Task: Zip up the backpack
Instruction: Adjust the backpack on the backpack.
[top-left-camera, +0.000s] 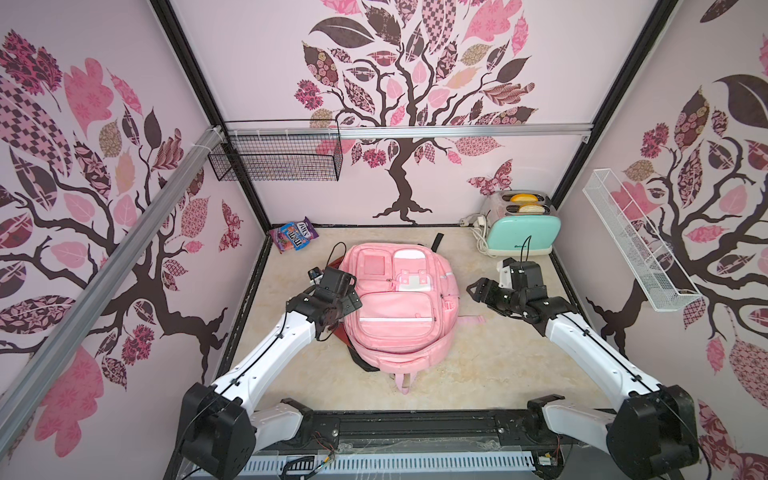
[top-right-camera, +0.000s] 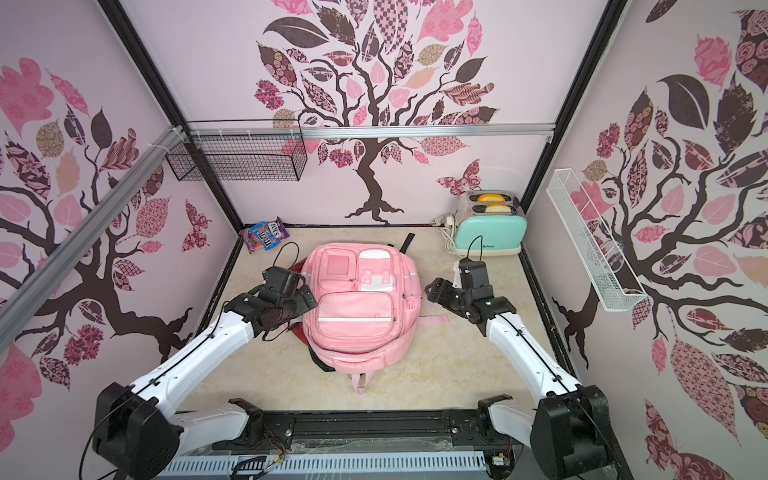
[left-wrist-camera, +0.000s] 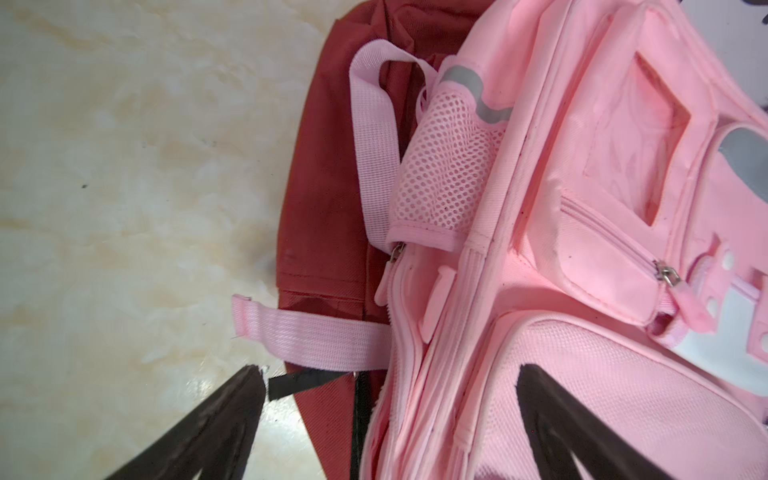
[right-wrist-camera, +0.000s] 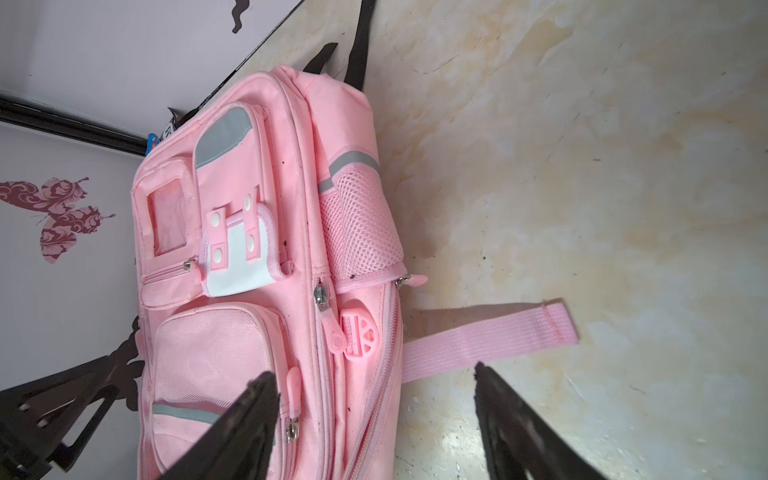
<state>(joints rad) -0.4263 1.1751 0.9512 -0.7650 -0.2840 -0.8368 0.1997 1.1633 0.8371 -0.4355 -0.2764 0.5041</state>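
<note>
Looking at the zipper first is the smart thing here. The pink backpack (top-left-camera: 399, 307) lies flat in the middle of the table (top-left-camera: 498, 365), front side up. The left gripper (left-wrist-camera: 389, 369) sits at the backpack's 9 o'clock edge with its jaws spread wide, and it holds nothing. The right gripper (right-wrist-camera: 372, 370) hangs at 3 o'clock, a little apart from the backpack, with its jaws open and empty too.

In the left wrist view a zipper pull (left-wrist-camera: 392, 270) sits right by the mesh pocket (left-wrist-camera: 444, 166). I think the zipper on that side is closed, so the job looks almost done. A good move would be to lift the left gripper away slowly, so it does not catch the loose pink strap (left-wrist-camera: 316, 336) just beside it.

A red bag (left-wrist-camera: 328, 208) peeks out from under the backpack at 9 o'clock and could snag too. A toaster (top-left-camera: 521, 232) stands at 1 o'clock and a candy bag (top-left-camera: 294, 235) lies at 11 o'clock, both well apart and not in the way.
</note>
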